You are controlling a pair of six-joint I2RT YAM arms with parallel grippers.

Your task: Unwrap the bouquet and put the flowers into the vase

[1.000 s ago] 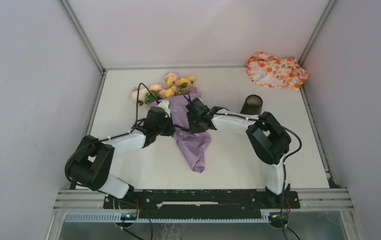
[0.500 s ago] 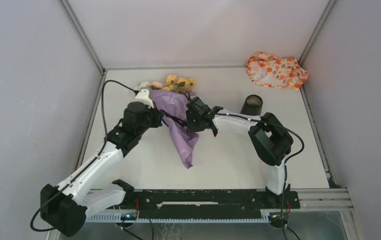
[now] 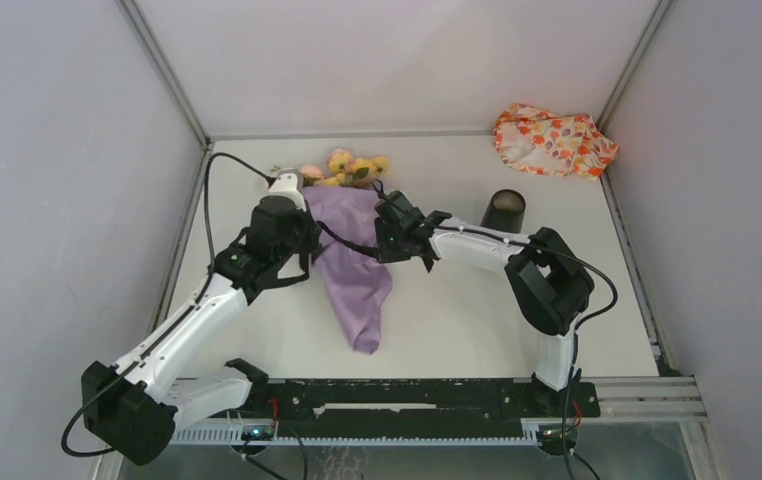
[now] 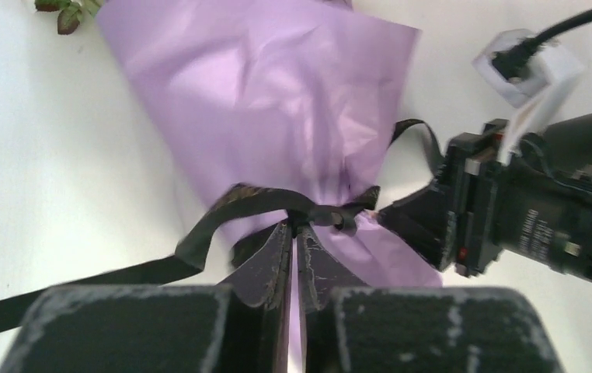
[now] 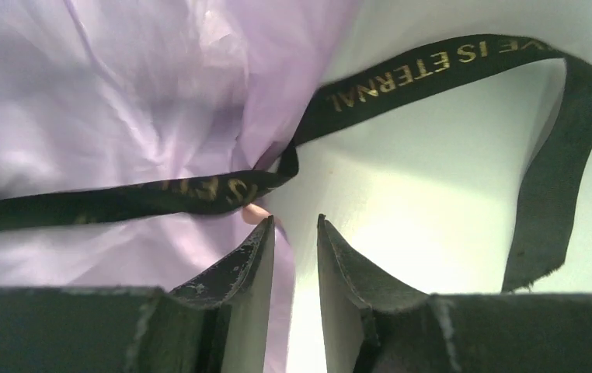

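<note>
The bouquet (image 3: pixel 350 262) lies mid-table in lilac wrapping paper (image 4: pixel 262 93), its yellow and pink flowers (image 3: pixel 345 167) pointing to the back. A black ribbon (image 4: pixel 255 199) ties its neck. My left gripper (image 4: pixel 294 226) is shut on the ribbon, up and away from the knot; in the top view it (image 3: pixel 314 240) sits at the bouquet's left edge. My right gripper (image 5: pixel 293 220) stands open at the neck's right side (image 3: pixel 385 245), with an edge of lilac paper (image 5: pixel 122 101) lying in its gap. A loose ribbon tail (image 5: pixel 433 70) with gold lettering loops past it. The black vase (image 3: pixel 503 210) stands upright to the right.
An orange-and-white floral cloth bundle (image 3: pixel 554 140) lies in the back right corner. Grey walls with metal rails (image 3: pixel 192 120) close in the table on three sides. The right arm's elbow (image 3: pixel 547 280) sits in front of the vase.
My left arm has unfolded and reached toward the back, dragging the bouquet left. The paper's tail has swung left. The right gripper has stayed at the neck.
</note>
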